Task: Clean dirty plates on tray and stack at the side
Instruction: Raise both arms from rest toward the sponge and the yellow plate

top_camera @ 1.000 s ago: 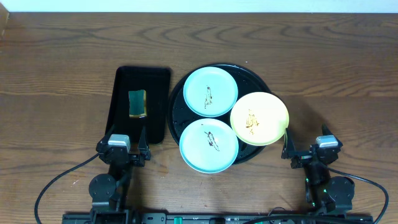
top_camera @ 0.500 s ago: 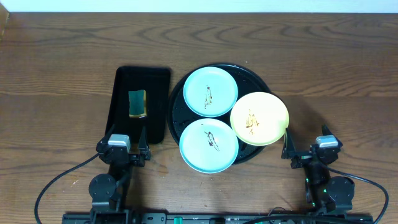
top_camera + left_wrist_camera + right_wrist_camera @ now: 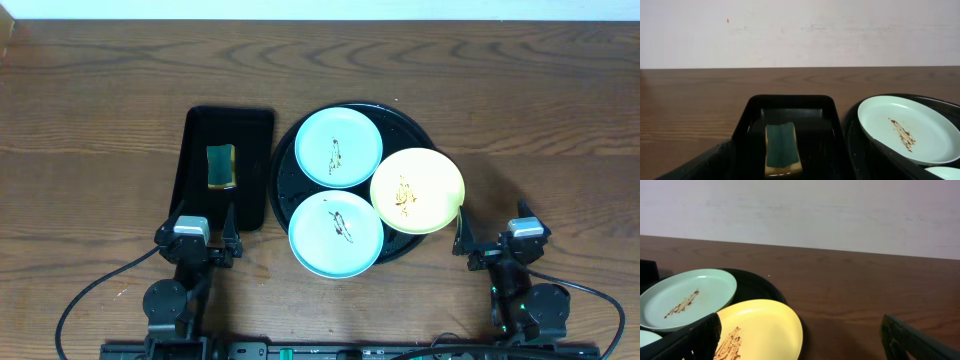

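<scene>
Table [image 3: 100, 100], wood, seen from overhead.

- The tray [image 3: 412, 118], round, glossy black, sits mid-table. All three plates are on it, none stacked at the side.
- Blue-green plate [image 3: 338, 148] at the tray's 11 o'clock, lying inside the rim. Brown smear at centre.
- Second blue-green plate [image 3: 336, 234] at 7 o'clock, hanging out over the near rim. Smeared too.
- Yellow plate [image 3: 417, 190] at 3 o'clock, overhanging the rim on that side. It has brown streaks at centre. Its edge meets both blue-green plates; you cannot tell for sure which lies on top.
- Rectangular black tray [image 3: 250, 130] just beside the round one, at its 9 o'clock. A sponge [image 3: 221, 166], green on top and yellow beneath, lies in its middle.
- Your left gripper [image 3: 802, 155] is parked at 6 o'clock of the rectangular tray. Its fingers are spread wide, holding nothing, with the sponge ahead between them.
- Your right gripper [image 3: 800, 330] is parked at 4 o'clock of the round tray, near the yellow plate but clear of it. Its fingers are spread wide and empty.
</scene>
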Available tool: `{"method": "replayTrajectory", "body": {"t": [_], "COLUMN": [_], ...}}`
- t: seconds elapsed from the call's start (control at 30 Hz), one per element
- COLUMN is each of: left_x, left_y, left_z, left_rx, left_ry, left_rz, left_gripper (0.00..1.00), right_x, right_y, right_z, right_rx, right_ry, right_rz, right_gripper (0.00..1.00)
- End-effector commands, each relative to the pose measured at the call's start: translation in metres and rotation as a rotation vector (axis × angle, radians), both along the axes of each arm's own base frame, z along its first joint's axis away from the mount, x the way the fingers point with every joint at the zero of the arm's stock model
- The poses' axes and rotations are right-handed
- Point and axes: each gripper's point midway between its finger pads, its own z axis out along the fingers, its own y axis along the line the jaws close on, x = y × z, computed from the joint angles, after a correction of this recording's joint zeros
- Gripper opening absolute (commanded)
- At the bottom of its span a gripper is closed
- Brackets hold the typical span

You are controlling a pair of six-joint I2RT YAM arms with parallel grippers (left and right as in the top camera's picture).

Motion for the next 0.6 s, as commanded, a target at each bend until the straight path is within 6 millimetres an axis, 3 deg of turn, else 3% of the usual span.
{"method": "replayTrajectory", "body": {"t": [0.0, 0.57], "left_x": [-0.0011, -0.0006], "left_y": [-0.0015, -0.0011], "left_z": [-0.0152, -0.0120], "left_rx": [0.004, 0.007], "left_ry": [0.052, 0.038], "left_rz": [-0.011, -0.009], "left_gripper": [0.82, 0.82], "right_x": [-0.0002, 0.0002], "right_y": [0.0015, 0.0000], "right_z": [-0.0016, 0.0019], "right_rx": [-0.004, -0.004], "right_ry": [0.005, -0.010], "right_rz": [0.007, -0.002], "right_gripper": [0.99, 0.99]}}
